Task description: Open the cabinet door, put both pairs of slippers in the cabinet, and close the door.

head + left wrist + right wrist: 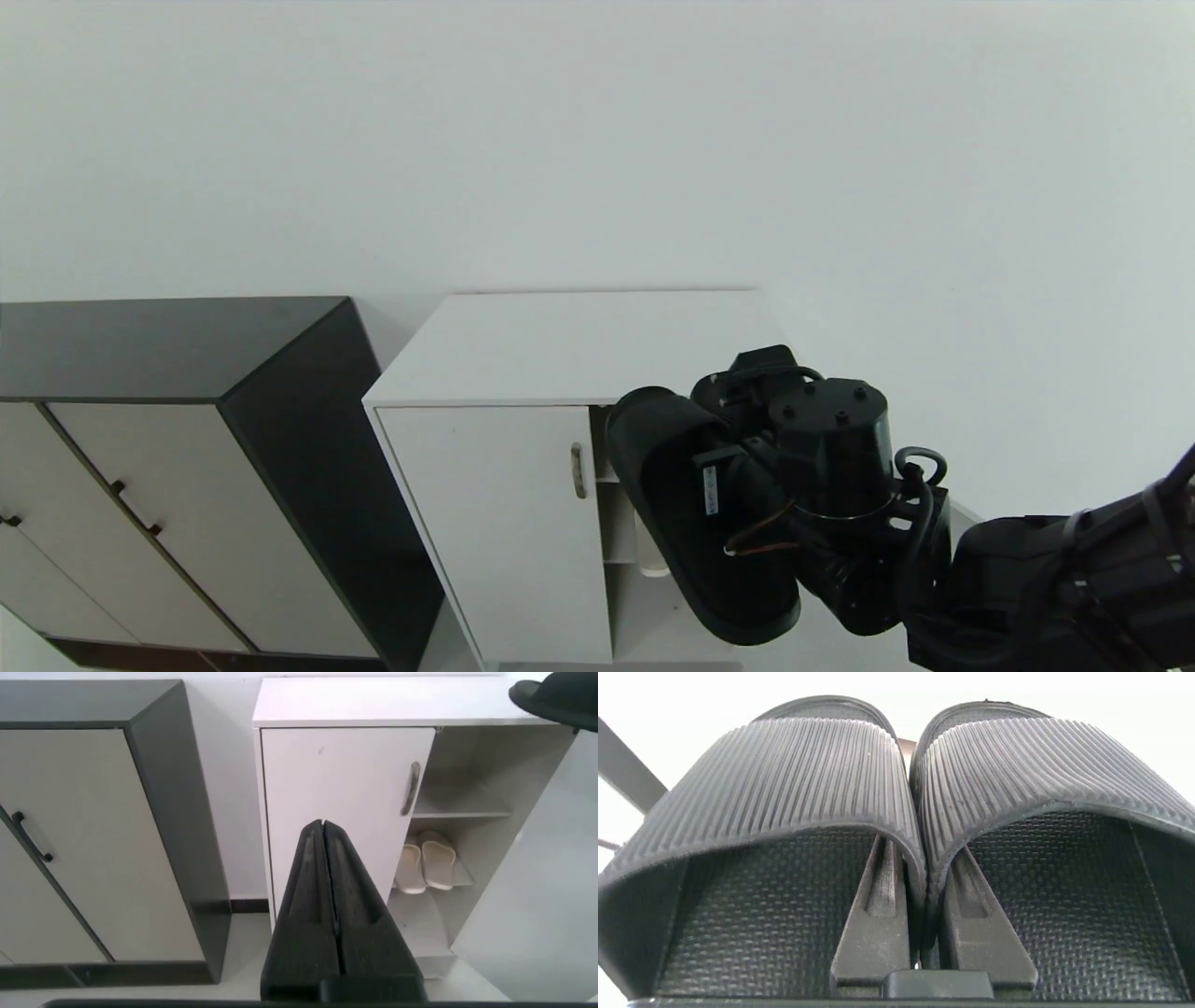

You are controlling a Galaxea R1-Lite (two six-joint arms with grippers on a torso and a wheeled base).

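We have the pair of black ribbed rubber slippers (pixel 695 523) pinched in the right gripper (pixel 923 924), its fingers closed on the two inner strap walls pressed side by side, and the pair hangs just in front of the open right half of the white two-door cabinet (pixel 560 345). The left gripper (pixel 329 905) hovers back from the cabinet, fingers pressed fully together on nothing. The pair of cream slippers (pixel 425 863) already lies on the lower shelf, so we judge the bare upper shelf (pixel 467 803) the better target. We should hold the pinch firm, level the soles, enter between the closed left door (pixel 495 523) and the swung-out right door (pixel 547 905), and release only once the soles rest flat
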